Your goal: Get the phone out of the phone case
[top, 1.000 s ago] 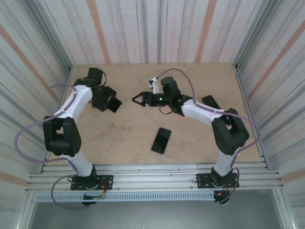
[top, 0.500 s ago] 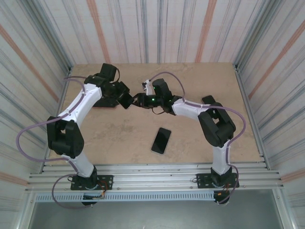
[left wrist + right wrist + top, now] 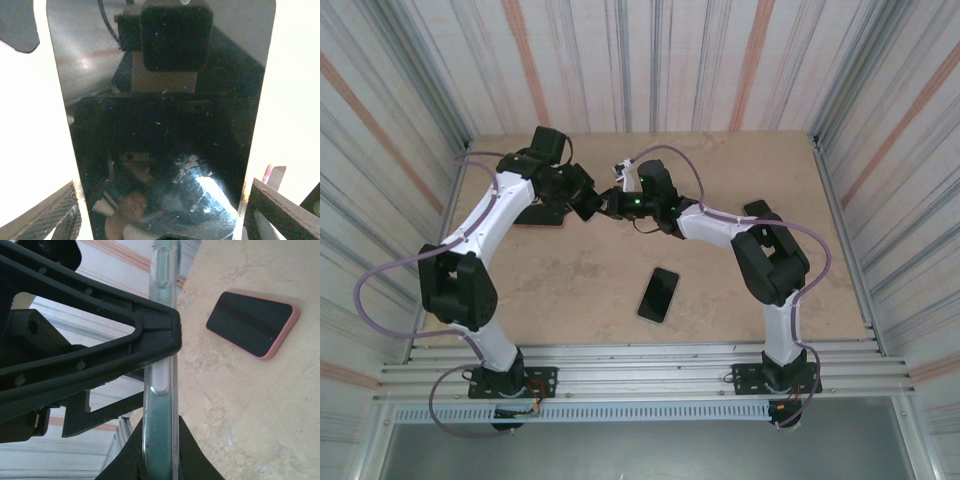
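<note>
As I watch, left gripper (image 3: 165,215): wide, clasping glossy black phone (image 3: 165,125)
Right gripper (image 3: 162,390): pinched narrow on clear case (image 3: 161,300) edge

The top camera looks down from above the near edge at 6 o'clock, covering the whole tabletop (image 3: 570,280). The left wrist camera faces the phone (image 3: 165,150) flat-on, very near. The right wrist camera sights along that phone's edge, equally close, with tabletop at 3 o'clock.

Bright, even light gives soft shadows on the table (image 3: 580,290) from above; the left wrist view blows out white around the dark, reflective phone (image 3: 165,150)
</note>
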